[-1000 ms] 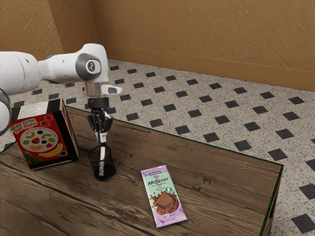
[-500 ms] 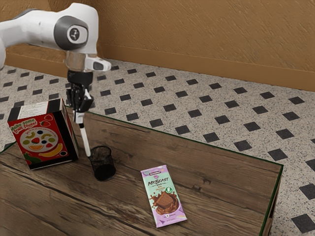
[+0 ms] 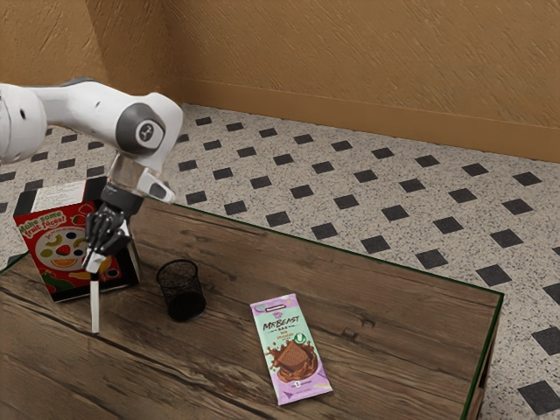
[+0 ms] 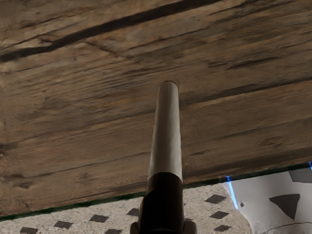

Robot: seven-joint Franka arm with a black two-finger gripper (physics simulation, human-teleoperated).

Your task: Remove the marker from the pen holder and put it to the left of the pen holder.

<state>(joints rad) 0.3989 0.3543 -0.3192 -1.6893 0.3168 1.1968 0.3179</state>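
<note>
In the exterior view my gripper (image 3: 95, 259) is shut on the upper end of the white marker (image 3: 95, 302), in front of the red box. The marker hangs nearly upright, its lower end at or just above the wooden table; contact cannot be told. To the exterior view's right of it stands the black mesh pen holder (image 3: 181, 290), upright, with nothing seen inside. In the wrist view the marker (image 4: 166, 131) extends from between the fingertips (image 4: 163, 228), its black part nearest the hand.
Close behind the gripper stands a red fruit-faces box (image 3: 66, 249). A chocolate bar (image 3: 290, 350) lies flat on the table (image 3: 394, 324), toward the exterior view's right of the pen holder. The table's far edge shows in the wrist view.
The marker has come up out of the pen holder in my gripper, then moved to the exterior view's left and down in front of the box. My hand has tilted.
</note>
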